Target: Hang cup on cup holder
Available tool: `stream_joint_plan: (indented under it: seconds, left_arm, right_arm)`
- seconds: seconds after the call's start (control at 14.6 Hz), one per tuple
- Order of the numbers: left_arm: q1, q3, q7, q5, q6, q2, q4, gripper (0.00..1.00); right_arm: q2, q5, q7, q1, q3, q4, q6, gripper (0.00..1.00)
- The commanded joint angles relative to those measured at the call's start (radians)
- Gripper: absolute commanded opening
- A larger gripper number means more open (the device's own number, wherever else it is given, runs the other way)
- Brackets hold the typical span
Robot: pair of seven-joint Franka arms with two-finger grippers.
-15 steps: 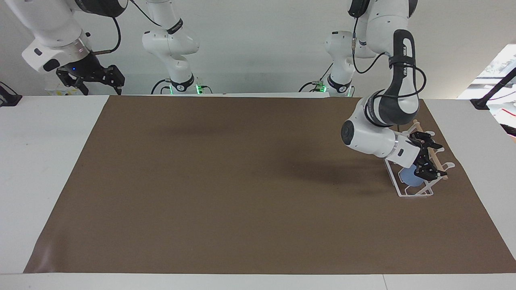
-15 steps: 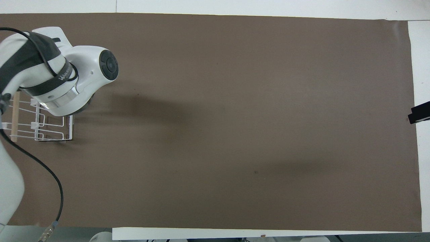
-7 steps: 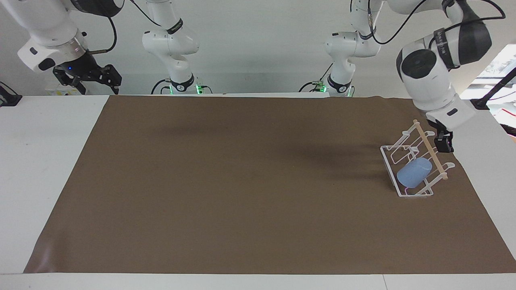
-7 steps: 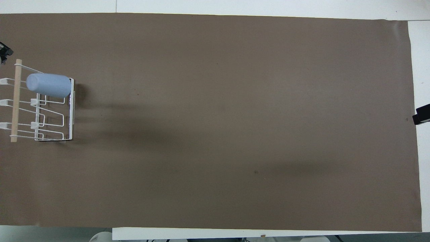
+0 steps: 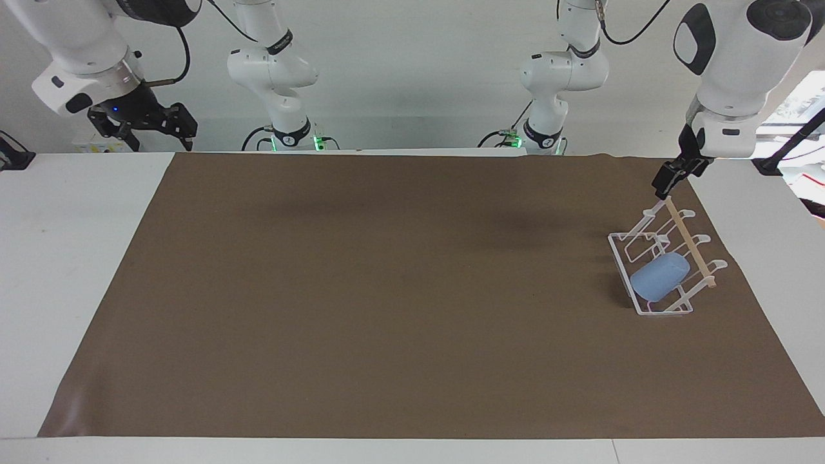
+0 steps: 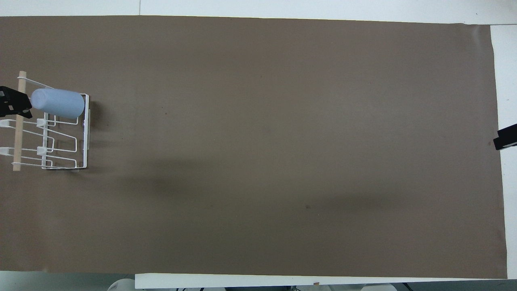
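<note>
The light-blue cup (image 5: 657, 278) lies slanted on a prong of the white wire cup holder (image 5: 622, 254), on the prong farthest from the robots, with its base toward the wooden rod (image 5: 689, 241). In the overhead view the cup (image 6: 58, 103) rests across the holder (image 6: 85, 133) the same way. My left gripper (image 5: 664, 183) is up in the air over the rod's end, apart from the cup and holding nothing; it shows at the overhead view's edge (image 6: 14, 106). My right gripper (image 5: 158, 132) waits open and raised at the right arm's end of the table; it also shows in the overhead view (image 6: 505, 139).
A brown mat (image 5: 387, 290) covers most of the white table (image 5: 71, 258). The cup holder stands on the mat near the left arm's end. The arm bases stand along the robots' edge.
My left gripper has let go of the cup, drawn back and risen from the holder. The cup stays on its prong. The right arm has barely moved.
</note>
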Motion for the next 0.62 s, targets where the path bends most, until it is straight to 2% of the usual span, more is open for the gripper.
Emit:
stream_joint_plan:
  seconds: [0.0,0.21,0.48,0.55]
  left_arm:
    - [0.009,0.004,0.222,-0.116,-0.093,0.015,0.100,1.00]
    - [0.003,0.005,0.309,-0.115,-0.090,0.047,0.140,1.00]
    - [-0.003,-0.003,0.351,-0.135,-0.239,0.139,0.295,1.00]
    - [-0.002,-0.002,0.390,-0.161,-0.259,0.144,0.303,1.00]
  right_arm:
    - [-0.014,0.009,0.003,-0.006,0.003,-0.009,-0.010,0.99]
    - [-0.014,0.009,0.003,-0.006,0.003,-0.009,-0.010,0.99]
    - [-0.014,0.009,0.003,-0.006,0.003,-0.009,-0.010,0.99]
    - [-0.014,0.009,0.003,-0.006,0.003,-0.008,-0.010,0.99]
